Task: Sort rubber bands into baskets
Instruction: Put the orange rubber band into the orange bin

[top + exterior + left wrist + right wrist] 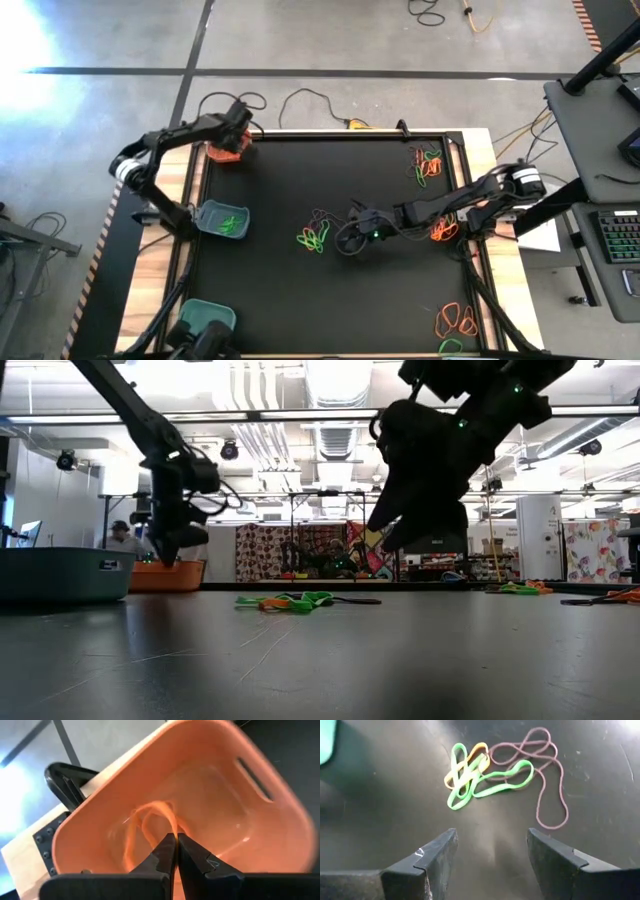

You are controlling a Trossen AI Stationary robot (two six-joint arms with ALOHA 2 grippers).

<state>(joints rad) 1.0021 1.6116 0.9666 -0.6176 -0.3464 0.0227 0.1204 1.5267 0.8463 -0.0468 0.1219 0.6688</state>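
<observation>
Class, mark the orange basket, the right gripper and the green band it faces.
orange basket [210, 795], left wrist view, inner floor.
right gripper [492, 852], right wrist view, midway between open fingertips.
green band [502, 782], right wrist view, its loop.

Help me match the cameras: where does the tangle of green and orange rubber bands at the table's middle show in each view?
High view: tangle of rubber bands at centre, just left of the right gripper.
Low view: flat on the table, left of and below that gripper.
Left wrist view: not in it; only the orange basket.
Right wrist view: ahead of the open fingers.
Shared landmark: the right gripper.
</observation>
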